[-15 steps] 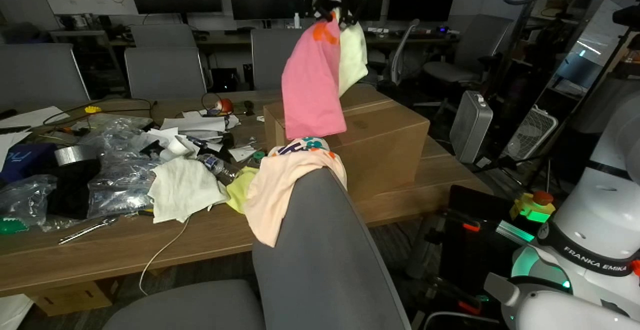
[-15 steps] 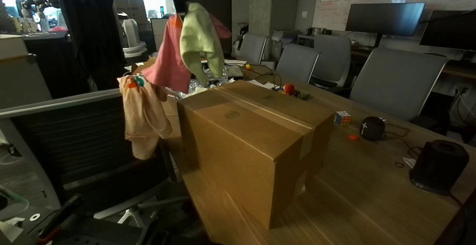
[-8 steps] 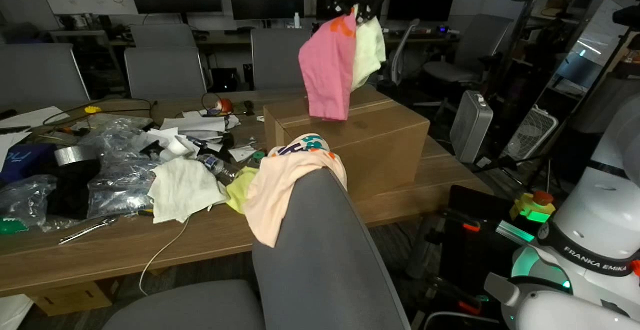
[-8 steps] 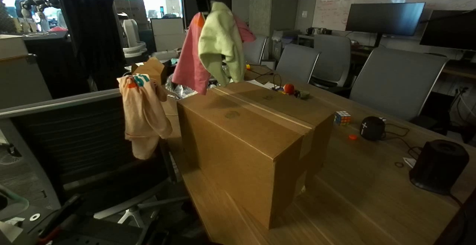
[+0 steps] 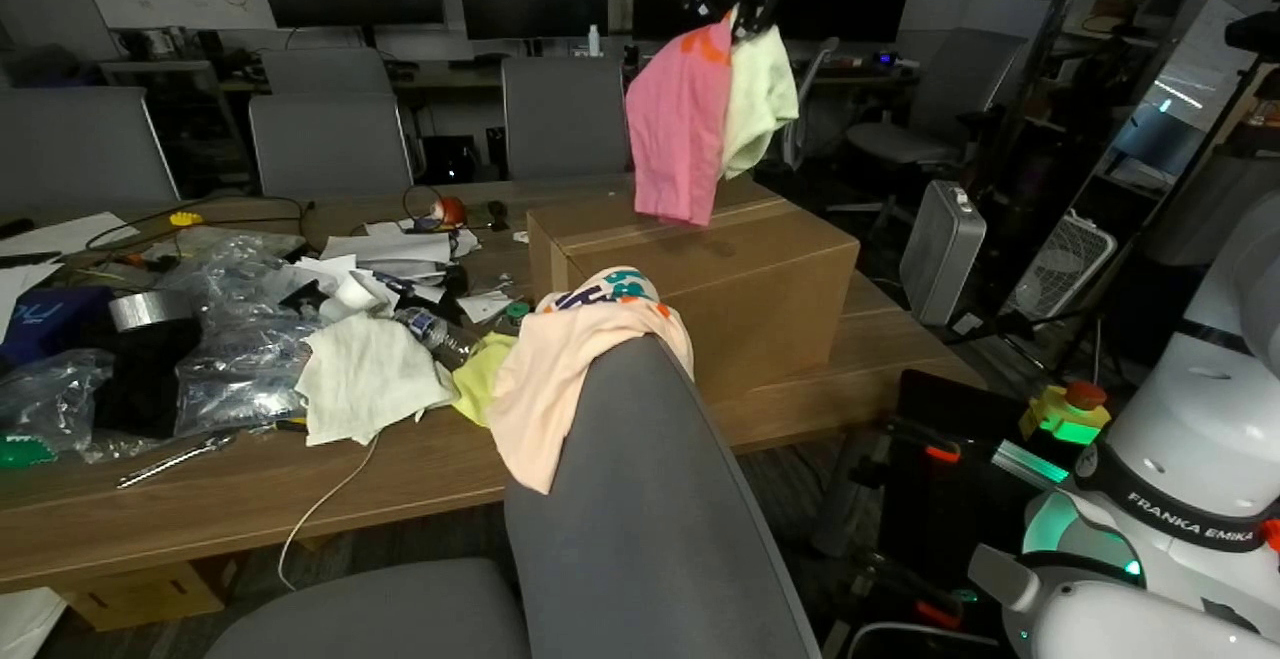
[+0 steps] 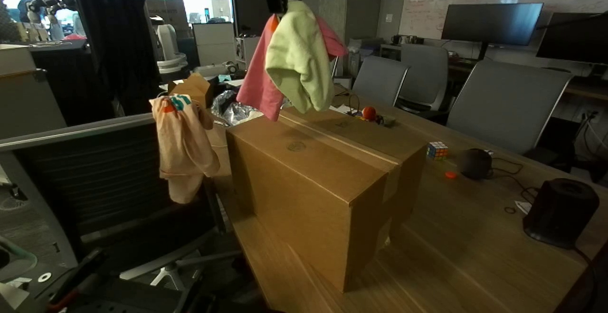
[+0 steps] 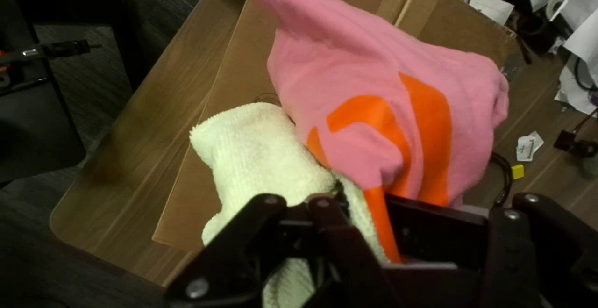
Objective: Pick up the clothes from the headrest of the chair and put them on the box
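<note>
My gripper (image 5: 742, 27) is shut on a pink cloth (image 5: 682, 119) with an orange print; pale green fleece (image 6: 301, 61) hangs with it. I cannot tell whether these are one garment or two. In the wrist view, the gripper (image 7: 366, 219) pinches the orange edge and the pale fleece. The cloth hangs over the cardboard box (image 6: 304, 180), above the end nearer the chair; I cannot tell whether its lowest hem touches the box top (image 5: 770, 229). A peach garment (image 5: 590, 359) with a coloured print drapes over the grey chair's (image 5: 650, 519) back, beside the box.
The box stands on a wooden table (image 6: 456, 237). Plastic bags (image 5: 240, 339), a white cloth (image 5: 370, 379) and a yellow-green cloth (image 5: 484, 376) lie on the table. A puzzle cube (image 6: 437, 150) and a black cylindrical object (image 6: 560, 213) stand beyond the box.
My gripper has carried the pink and pale green cloth away from the chair, farther over the box and slightly up. The peach garment, chair and box have not moved.
</note>
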You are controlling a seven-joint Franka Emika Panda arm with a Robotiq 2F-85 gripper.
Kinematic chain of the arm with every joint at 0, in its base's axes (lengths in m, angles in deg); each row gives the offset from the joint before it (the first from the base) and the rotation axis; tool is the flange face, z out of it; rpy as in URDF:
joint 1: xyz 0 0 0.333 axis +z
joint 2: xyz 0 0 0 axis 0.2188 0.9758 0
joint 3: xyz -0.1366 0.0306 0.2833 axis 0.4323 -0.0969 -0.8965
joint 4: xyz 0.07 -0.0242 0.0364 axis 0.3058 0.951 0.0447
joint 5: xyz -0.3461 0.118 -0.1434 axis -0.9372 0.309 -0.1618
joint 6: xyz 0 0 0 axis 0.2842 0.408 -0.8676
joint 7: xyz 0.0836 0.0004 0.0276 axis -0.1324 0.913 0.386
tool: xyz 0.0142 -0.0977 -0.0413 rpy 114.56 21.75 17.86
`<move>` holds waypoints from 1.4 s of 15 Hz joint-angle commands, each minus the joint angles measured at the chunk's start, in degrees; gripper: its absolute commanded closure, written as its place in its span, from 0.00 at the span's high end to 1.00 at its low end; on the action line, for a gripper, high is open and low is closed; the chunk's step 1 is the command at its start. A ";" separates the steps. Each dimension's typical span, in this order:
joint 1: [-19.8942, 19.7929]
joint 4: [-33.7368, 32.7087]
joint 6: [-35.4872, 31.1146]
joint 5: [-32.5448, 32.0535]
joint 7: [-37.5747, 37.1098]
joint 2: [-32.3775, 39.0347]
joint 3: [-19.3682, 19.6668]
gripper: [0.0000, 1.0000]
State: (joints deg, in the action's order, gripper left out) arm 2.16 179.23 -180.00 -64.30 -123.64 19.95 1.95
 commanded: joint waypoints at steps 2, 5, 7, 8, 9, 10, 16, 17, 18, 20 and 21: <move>0.20 -5.37 1.76 1.66 -3.39 2.51 0.04 0.03; 0.11 -7.46 3.76 2.42 -3.87 3.98 0.41 0.04; 0.08 -9.49 6.43 2.77 -4.63 5.33 0.61 0.05; 0.05 -10.66 8.31 3.42 -4.61 6.03 0.80 0.04; 0.05 -11.22 9.10 3.83 -4.14 6.37 0.95 0.20; 0.02 -11.99 10.53 4.58 -3.67 6.81 1.14 0.32; -0.20 -11.28 15.84 9.79 2.69 6.77 1.97 0.76; -0.20 -10.14 15.96 10.55 4.19 6.14 2.07 0.83; 0.00 -8.52 15.67 10.80 5.48 5.25 1.96 0.91; 0.73 -4.01 15.22 10.56 9.61 3.06 1.28 1.00; 1.18 -2.21 15.79 10.28 12.02 2.36 0.82 1.00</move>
State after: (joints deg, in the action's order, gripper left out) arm 2.26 171.61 -164.75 -54.83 -117.38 25.80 3.40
